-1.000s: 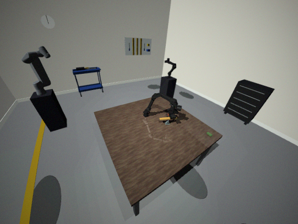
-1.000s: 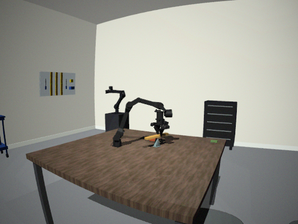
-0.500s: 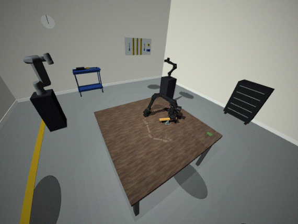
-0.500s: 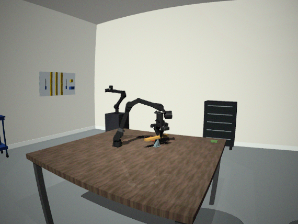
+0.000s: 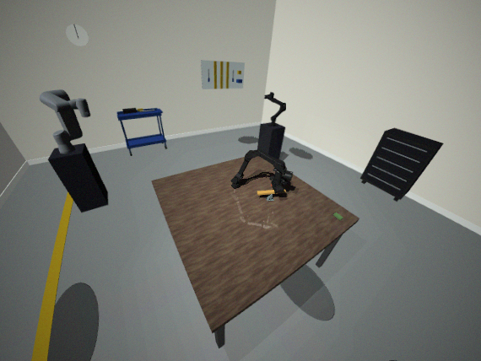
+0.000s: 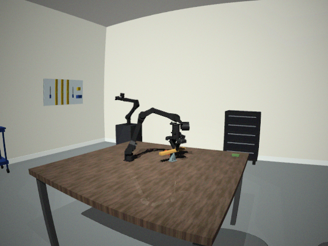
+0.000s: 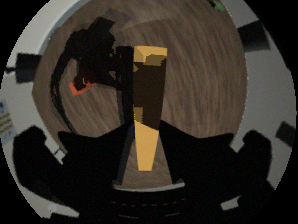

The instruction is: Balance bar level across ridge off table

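Observation:
The orange-yellow bar (image 5: 265,192) (image 6: 167,152) (image 7: 146,150) is held off the table between the fingers of my gripper (image 5: 280,191) (image 6: 176,149) (image 7: 147,122). The gripper points down and is shut on the bar. The small grey-blue ridge (image 5: 270,198) (image 6: 172,158) stands on the table under the bar. The bar crosses just over its top; whether they touch is too small to tell. In the wrist view the bar runs lengthwise away from the fingers, partly in shadow, and the ridge is hidden. Whether the bar is exactly level I cannot tell.
A red-orange object (image 7: 80,88) lies on the wooden table (image 5: 219,261) (image 6: 115,187) behind the bar, mostly hidden in the top and exterior views. A green block (image 5: 337,216) (image 6: 235,155) (image 7: 217,5) lies near the table's right corner.

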Robot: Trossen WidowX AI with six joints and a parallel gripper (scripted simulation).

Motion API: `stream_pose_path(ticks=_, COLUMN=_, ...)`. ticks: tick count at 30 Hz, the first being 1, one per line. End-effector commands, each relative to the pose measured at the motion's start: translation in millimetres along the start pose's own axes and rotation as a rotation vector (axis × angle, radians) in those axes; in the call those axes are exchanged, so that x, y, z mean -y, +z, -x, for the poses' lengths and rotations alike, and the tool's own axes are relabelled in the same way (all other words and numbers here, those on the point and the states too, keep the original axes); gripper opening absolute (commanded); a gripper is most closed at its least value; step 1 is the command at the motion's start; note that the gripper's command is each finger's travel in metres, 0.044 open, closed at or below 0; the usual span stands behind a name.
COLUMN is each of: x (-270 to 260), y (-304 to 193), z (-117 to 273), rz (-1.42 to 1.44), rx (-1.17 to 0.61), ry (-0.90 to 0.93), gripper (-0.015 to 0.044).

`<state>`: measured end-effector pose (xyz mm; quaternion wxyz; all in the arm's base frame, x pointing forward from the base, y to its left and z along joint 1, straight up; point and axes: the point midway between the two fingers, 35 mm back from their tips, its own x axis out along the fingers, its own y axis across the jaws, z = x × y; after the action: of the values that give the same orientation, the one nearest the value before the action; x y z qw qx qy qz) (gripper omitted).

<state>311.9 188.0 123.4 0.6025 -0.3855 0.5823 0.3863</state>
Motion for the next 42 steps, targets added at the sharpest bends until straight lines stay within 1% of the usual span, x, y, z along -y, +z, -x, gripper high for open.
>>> stream_pose_path(ticks=1, x=0.5, y=0.0, z=0.0, rz=-0.002, rx=0.001, ry=-0.003, gripper=0.0)
stream_pose_path(ticks=42, x=0.5, y=-0.2, z=-3.5, rz=-0.002, rx=0.001, ry=-0.003, gripper=0.0)
